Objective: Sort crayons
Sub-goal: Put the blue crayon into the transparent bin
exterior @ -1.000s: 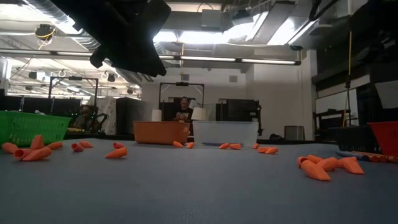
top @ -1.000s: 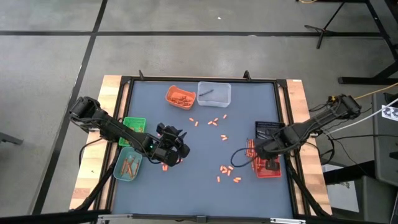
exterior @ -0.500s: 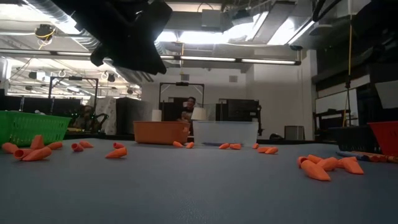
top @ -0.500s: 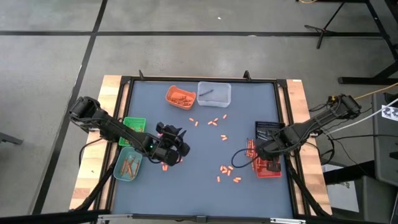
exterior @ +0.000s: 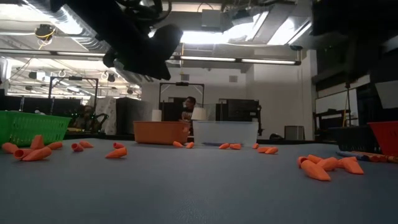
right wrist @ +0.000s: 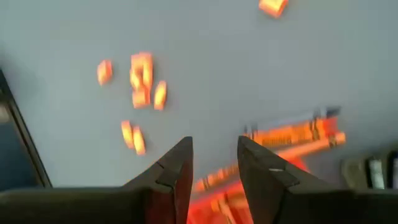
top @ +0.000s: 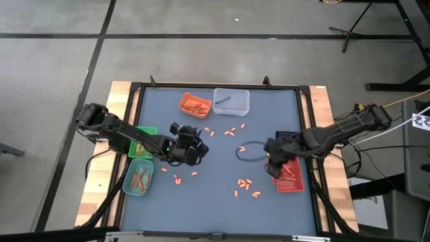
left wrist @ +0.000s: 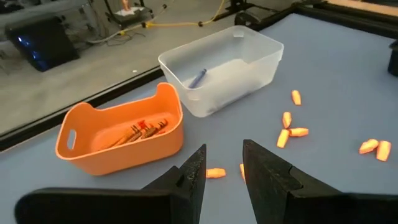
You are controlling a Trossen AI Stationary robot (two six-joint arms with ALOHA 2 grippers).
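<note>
Seemingly crayons [right wrist: 292, 134] beyond right fingers [right wrist: 264, 168]

A blue-grey table [top: 222, 202] carries an orange tray [top: 194, 104] and a clear tray [top: 231, 100] at the far edge. A green tray [top: 142, 134] and a teal tray [top: 138, 180] stand at the left, a red tray [top: 290, 181] at the right. Short orange hollow caps [top: 243, 183] lie scattered in the middle.

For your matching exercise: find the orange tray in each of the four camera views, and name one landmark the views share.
High view: orange tray at the mat's far edge, left of the clear tray.
Low view: orange tray at the far edge, centre-left, beside the clear tray.
Left wrist view: orange tray, crayons inside.
Right wrist view: not in it.
Shared landmark: the clear tray next to it.
</note>
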